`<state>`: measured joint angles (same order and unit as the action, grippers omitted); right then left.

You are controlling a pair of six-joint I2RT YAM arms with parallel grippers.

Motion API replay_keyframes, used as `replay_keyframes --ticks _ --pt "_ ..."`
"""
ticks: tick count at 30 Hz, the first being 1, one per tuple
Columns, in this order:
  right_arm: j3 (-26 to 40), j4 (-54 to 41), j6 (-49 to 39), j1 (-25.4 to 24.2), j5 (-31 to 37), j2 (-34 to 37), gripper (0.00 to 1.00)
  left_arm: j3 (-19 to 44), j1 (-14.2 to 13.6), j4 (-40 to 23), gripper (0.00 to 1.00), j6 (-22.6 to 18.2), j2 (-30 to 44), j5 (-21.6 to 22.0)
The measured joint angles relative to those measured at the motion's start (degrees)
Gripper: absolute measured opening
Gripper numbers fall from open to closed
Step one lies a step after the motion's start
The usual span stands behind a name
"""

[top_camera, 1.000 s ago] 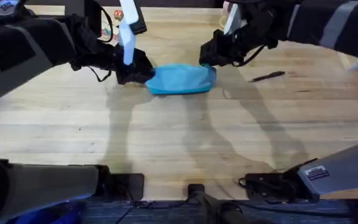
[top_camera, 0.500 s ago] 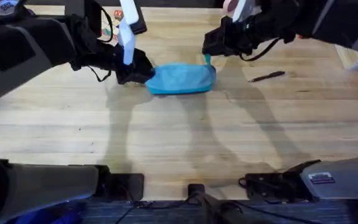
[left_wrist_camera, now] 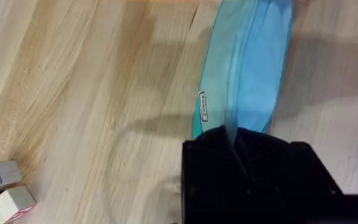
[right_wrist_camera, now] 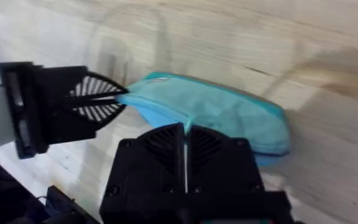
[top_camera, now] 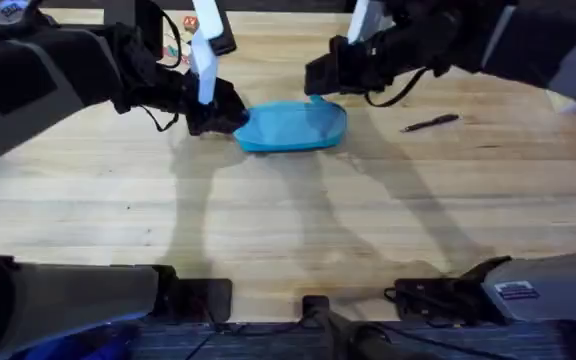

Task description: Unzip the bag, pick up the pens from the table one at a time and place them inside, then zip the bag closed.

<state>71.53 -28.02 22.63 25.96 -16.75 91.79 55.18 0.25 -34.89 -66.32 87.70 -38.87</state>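
Light wooden plank worktop [top_camera: 298,210] with visible grain is carrying everything. The bag [top_camera: 293,126], a soft oblong light-blue fabric pouch, is lying flat on it; taking the bag as landmark for all places.

Left claw [top_camera: 223,112] is sitting at the bag's left end, fingers together and clamped on the fabric tip; the right wrist view shows that end pinched between its ribbed black pads. Probably it is anchoring the pouch so it is not sliding while the zip gets pulled.

Right claw [top_camera: 320,80] is hovering at the bag's top edge, toward its right end. In its own wrist view [right_wrist_camera: 185,155] the fingers are together with a thin teal sliver showing between them, likely the pull tab, so it reads as clamped on the tab, though the tab is mostly hidden. Judging the step as unzipping: 1 claw bracing, 1 dragging the slider along the top seam toward the anchored end.

1 pen [top_camera: 430,123], slim, black, stick-shaped, is lying well right of the bag, not touched yet.

The left wrist view is showing the bag's smooth woven cloth [left_wrist_camera: 247,68], a darker zip line down its length and a small white label at the edge. 2 small lettered blocks [left_wrist_camera: 2,190] are lying well apart from the bag.
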Motion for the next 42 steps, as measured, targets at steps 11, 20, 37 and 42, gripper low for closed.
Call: replay_keyframes --ticks 11,20,37,42 --pt "0.0 8.61 -0.37 5.62 -1.05 1.31 0.031 0.0 0.0 0.0 0.042 0.0 0.0 0.11" --pt "0.0 20.84 2.77 8.99 -5.8 7.05 0.03 0.0 0.0 0.0 0.042 0.0 0.0 0.11" --pt "0.0 27.17 5.7 12.49 -10.59 8.79 0.03 0.0 0.22 -0.28 0.042 0.07 0.0 0.28" --pt "0.04 25.92 5.16 12.19 -11.19 8.79 0.1 0.0 0.2 -0.31 0.042 0.04 0.0 0.28"
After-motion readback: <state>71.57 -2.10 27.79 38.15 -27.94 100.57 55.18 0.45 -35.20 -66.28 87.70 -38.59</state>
